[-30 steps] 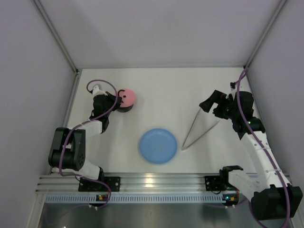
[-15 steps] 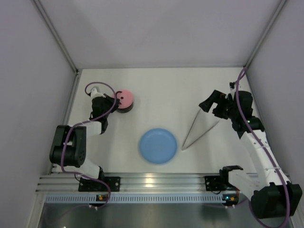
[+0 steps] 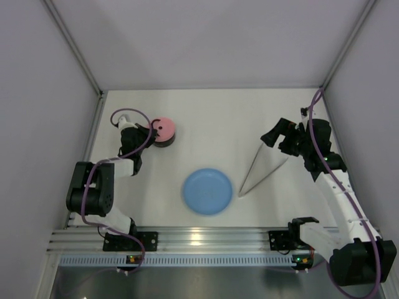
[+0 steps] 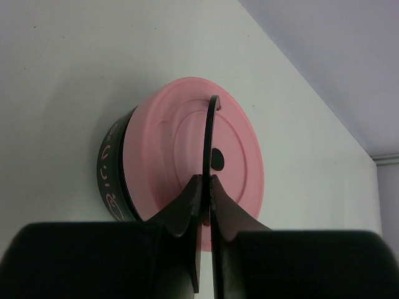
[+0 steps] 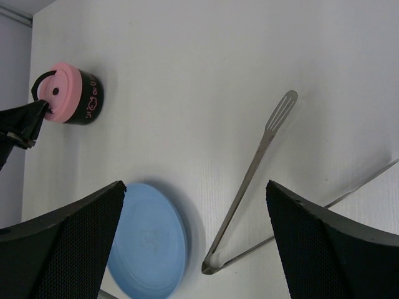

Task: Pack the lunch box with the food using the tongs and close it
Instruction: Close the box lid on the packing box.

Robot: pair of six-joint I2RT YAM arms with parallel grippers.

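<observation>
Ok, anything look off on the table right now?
Nothing spilled or askew. One oddity: no food shows anywhere, the blue plate is bare, yet the pink lid already sits on the lunch box. The left gripper pinches the lid handle; the tongs lie ungripped.

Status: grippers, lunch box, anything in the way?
Left gripper shut on lid handle. Right gripper open above tongs. Lid on lunch box. No obstruction seen.
</observation>
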